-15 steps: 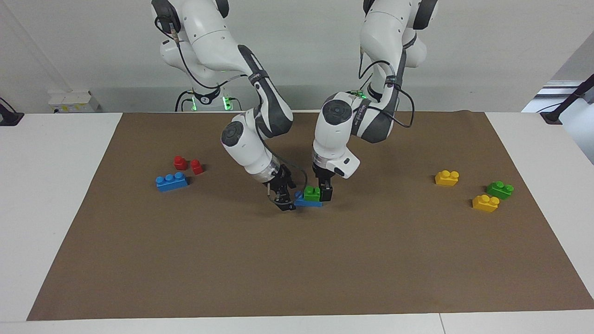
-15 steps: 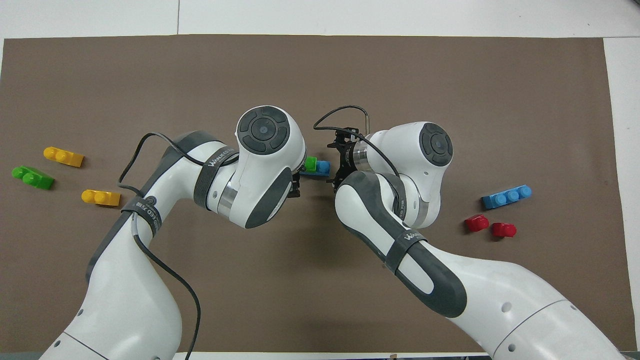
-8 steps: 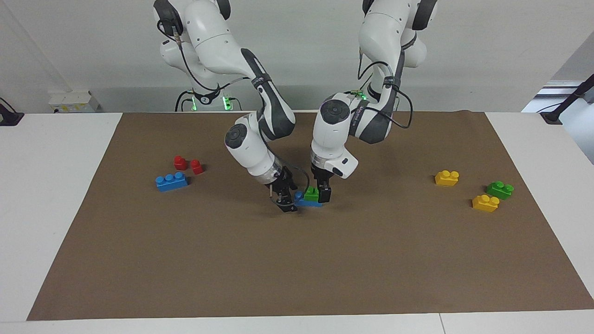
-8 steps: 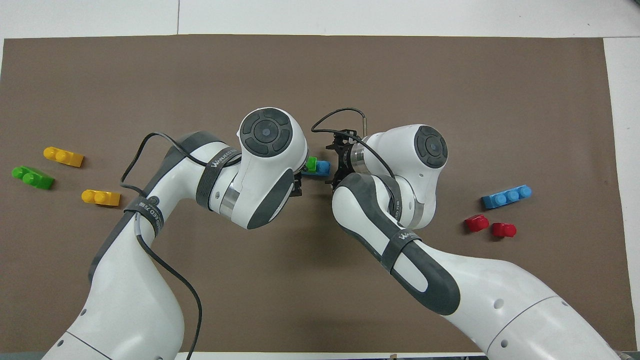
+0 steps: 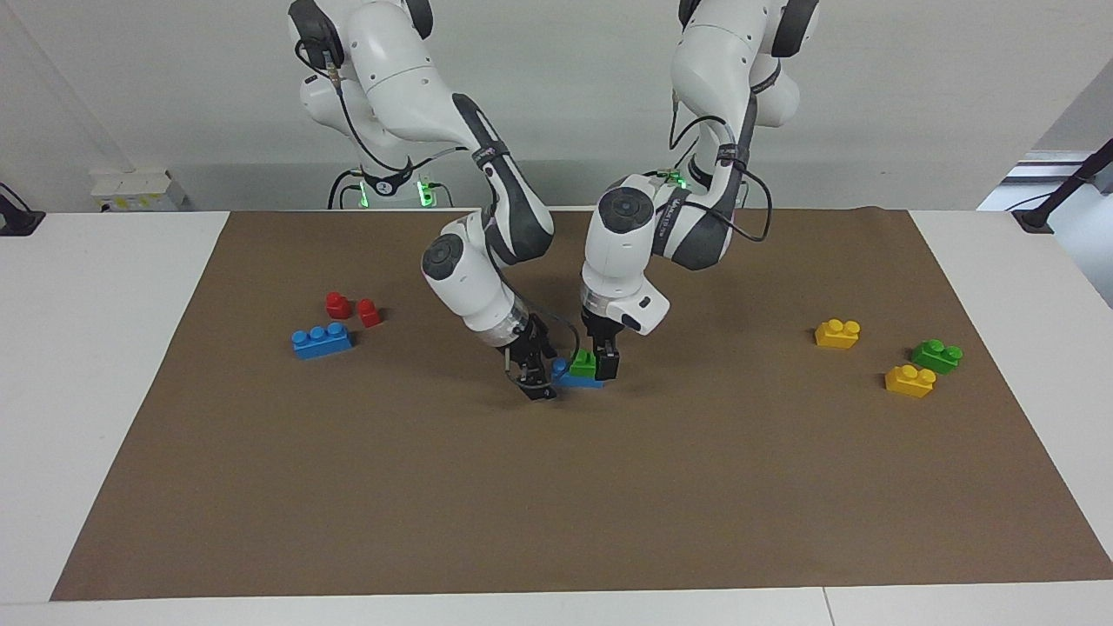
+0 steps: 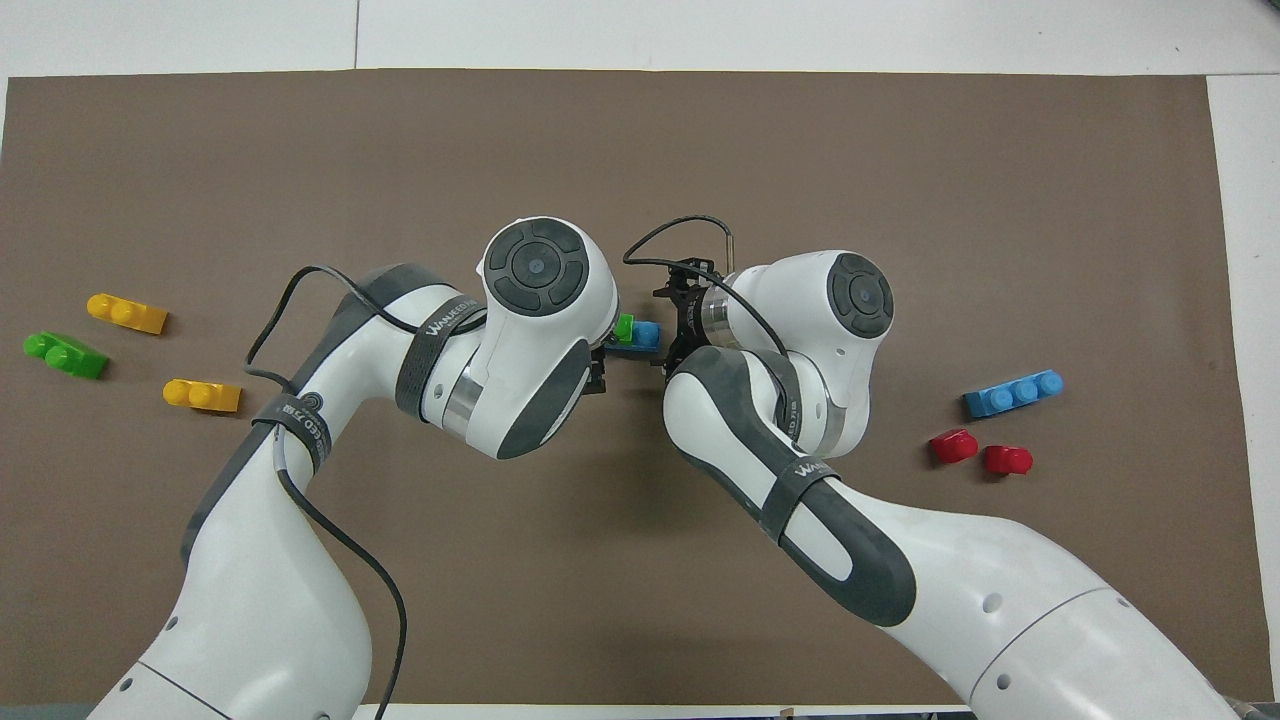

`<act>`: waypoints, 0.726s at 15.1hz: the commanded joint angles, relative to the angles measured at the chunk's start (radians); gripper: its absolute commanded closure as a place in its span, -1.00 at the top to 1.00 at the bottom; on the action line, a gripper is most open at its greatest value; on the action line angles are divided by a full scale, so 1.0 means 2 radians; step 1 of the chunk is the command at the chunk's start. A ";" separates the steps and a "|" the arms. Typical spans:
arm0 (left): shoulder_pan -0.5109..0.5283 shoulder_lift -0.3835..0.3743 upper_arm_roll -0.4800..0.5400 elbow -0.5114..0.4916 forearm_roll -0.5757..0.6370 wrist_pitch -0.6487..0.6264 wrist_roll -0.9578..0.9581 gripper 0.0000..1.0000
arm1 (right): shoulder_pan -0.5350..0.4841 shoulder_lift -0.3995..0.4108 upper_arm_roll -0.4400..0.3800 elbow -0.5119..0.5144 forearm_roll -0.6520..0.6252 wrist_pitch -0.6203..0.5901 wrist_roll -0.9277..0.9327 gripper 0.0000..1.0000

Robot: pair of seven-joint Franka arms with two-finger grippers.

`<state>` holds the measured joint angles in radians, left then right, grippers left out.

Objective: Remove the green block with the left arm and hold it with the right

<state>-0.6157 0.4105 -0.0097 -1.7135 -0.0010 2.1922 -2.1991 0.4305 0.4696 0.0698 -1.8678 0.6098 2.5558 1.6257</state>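
Observation:
The lime-green block (image 5: 583, 362) sits on top of a short blue brick (image 5: 576, 380) in the middle of the brown mat; both also show in the overhead view, the green block (image 6: 623, 328) and the blue brick (image 6: 647, 333). My left gripper (image 5: 600, 361) stands upright over the stack and is open. My right gripper (image 5: 537, 380) comes in tilted and low, at the blue brick's end toward the right arm's end of the table. In the overhead view the left wrist hides most of the green block.
A darker green brick (image 5: 936, 355) and two yellow bricks (image 5: 837, 333) (image 5: 909, 381) lie at the left arm's end of the brown mat (image 5: 556, 504). A long blue brick (image 5: 322, 340) and two red pieces (image 5: 352, 308) lie at the right arm's end.
My right gripper has stayed at the blue brick's end. My left gripper has shifted slightly, staying at the green block. The stack has stayed in place.

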 commanded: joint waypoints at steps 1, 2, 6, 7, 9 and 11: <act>-0.015 0.003 0.008 -0.011 0.017 0.021 -0.026 1.00 | 0.003 0.004 0.000 0.002 0.012 0.011 -0.004 0.46; -0.015 0.003 0.008 -0.012 0.017 0.024 -0.026 1.00 | 0.003 0.004 0.000 0.002 0.012 0.011 -0.004 0.45; -0.015 0.003 0.008 -0.012 0.017 0.024 -0.027 1.00 | 0.009 0.004 0.000 0.002 0.015 0.012 -0.004 0.12; -0.015 0.003 0.008 -0.012 0.017 0.025 -0.027 1.00 | 0.009 0.004 0.000 0.002 0.015 0.014 -0.004 0.01; -0.015 0.003 0.008 -0.012 0.017 0.027 -0.027 1.00 | 0.010 0.004 0.000 0.000 0.016 0.018 -0.003 -0.63; -0.015 0.003 0.008 -0.012 0.017 0.028 -0.027 1.00 | 0.009 0.004 0.000 0.000 0.016 0.018 -0.003 -1.00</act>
<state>-0.6267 0.4185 -0.0097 -1.7236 0.0141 2.2233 -2.2288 0.4455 0.4697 0.0700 -1.8678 0.6106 2.5666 1.6257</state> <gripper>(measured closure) 0.000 0.656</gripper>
